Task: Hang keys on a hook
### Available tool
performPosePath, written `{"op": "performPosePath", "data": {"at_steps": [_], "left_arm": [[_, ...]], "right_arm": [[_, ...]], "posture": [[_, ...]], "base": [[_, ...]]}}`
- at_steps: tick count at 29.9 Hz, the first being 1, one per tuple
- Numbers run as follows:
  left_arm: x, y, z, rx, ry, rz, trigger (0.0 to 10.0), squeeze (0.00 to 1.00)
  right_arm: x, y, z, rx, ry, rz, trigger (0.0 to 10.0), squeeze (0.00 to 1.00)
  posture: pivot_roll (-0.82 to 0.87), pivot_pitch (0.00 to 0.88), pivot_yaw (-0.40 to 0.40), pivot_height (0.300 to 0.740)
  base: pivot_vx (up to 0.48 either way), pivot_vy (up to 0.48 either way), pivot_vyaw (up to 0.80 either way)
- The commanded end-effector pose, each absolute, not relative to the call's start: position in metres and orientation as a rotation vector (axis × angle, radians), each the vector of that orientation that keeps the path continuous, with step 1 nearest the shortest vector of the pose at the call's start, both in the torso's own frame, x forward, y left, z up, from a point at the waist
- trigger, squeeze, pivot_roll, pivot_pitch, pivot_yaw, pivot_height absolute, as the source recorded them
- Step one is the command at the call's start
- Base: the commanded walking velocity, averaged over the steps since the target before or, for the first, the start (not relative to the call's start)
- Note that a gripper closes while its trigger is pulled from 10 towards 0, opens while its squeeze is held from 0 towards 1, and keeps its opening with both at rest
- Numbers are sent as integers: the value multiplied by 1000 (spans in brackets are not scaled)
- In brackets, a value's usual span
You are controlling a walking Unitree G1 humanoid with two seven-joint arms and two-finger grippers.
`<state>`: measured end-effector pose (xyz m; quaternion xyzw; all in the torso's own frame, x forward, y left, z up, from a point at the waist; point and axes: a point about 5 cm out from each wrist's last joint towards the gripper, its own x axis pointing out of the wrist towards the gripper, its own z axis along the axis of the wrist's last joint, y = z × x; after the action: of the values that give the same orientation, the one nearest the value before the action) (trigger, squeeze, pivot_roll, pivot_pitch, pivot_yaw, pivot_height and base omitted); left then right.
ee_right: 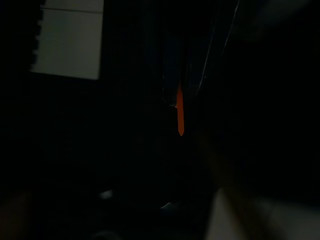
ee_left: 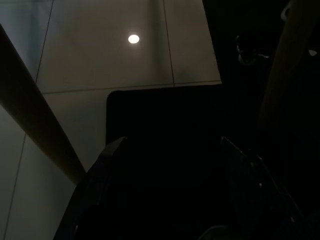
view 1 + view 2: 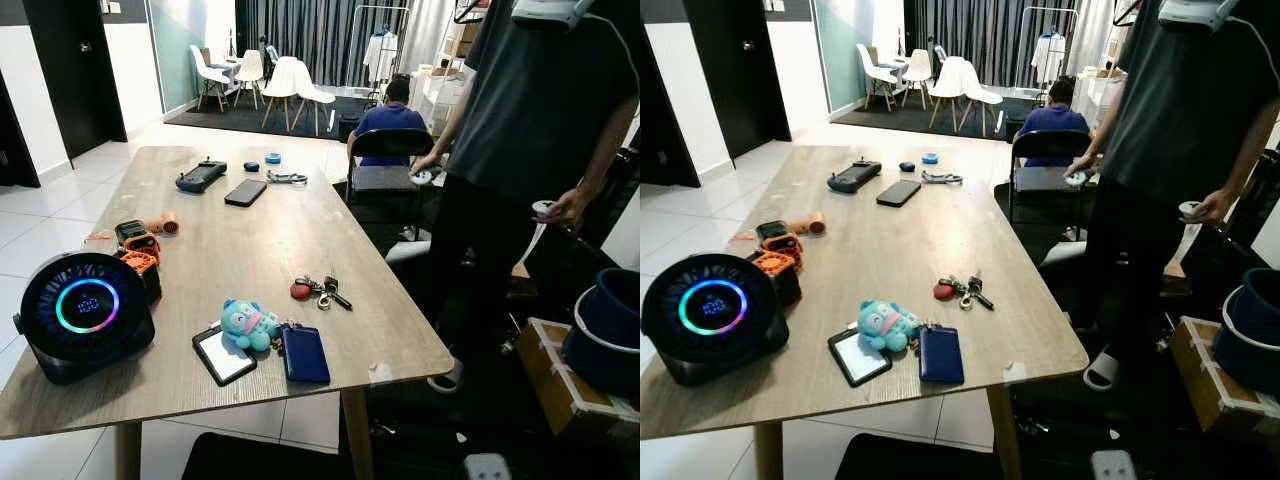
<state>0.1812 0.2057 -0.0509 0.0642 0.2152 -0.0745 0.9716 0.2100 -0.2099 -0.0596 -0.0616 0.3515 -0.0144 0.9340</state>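
A bunch of keys (image 3: 324,291) with a red tag lies on the wooden table (image 3: 260,240), near its right front edge. A second small bunch is clipped to a blue card wallet (image 3: 304,353) and a teal plush toy (image 3: 248,324) closer to the front. My left gripper (image 2: 172,141) hangs low in the shade beside a table leg, above a dark mat and pale floor tiles, its fingers spread with nothing between them. The right wrist view is almost black, with an orange sliver (image 1: 180,116) and patches of pale floor to make out.
A person (image 3: 545,140) stands close at the table's right, a controller in each hand. Another person sits beyond a black chair (image 3: 385,170). A round black speaker (image 3: 85,313), orange tools, a phone and a handheld device lie on the table. A blue bucket (image 3: 612,330) rests on a box at right.
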Motion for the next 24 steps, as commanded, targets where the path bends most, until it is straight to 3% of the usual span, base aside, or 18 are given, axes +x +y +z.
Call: {"op": "performPosePath", "data": {"at_steps": [1, 2, 7, 24], "left_arm": [[178, 203, -55, 104, 457, -132, 10000, 0], [179, 201, -56, 98, 466, -112, 10000, 0], [182, 199, -55, 77, 457, -89, 10000, 0], [195, 190, -54, 82, 486, -106, 10000, 0]], "right_arm": [[203, -212, -64, -140, 759, -16, 10000, 0], [205, -198, -66, -152, 766, 56, 10000, 0], [207, -189, -66, -168, 773, 104, 10000, 0], [213, -188, -62, -98, 719, 60, 10000, 0]], "posture": [[63, 58, -75, 740], [61, 55, -77, 740], [63, 54, -81, 740], [66, 30, -72, 740]], "base": [[0, 0, 0], [0, 0, 0], [0, 0, 0], [0, 0, 0]]}}
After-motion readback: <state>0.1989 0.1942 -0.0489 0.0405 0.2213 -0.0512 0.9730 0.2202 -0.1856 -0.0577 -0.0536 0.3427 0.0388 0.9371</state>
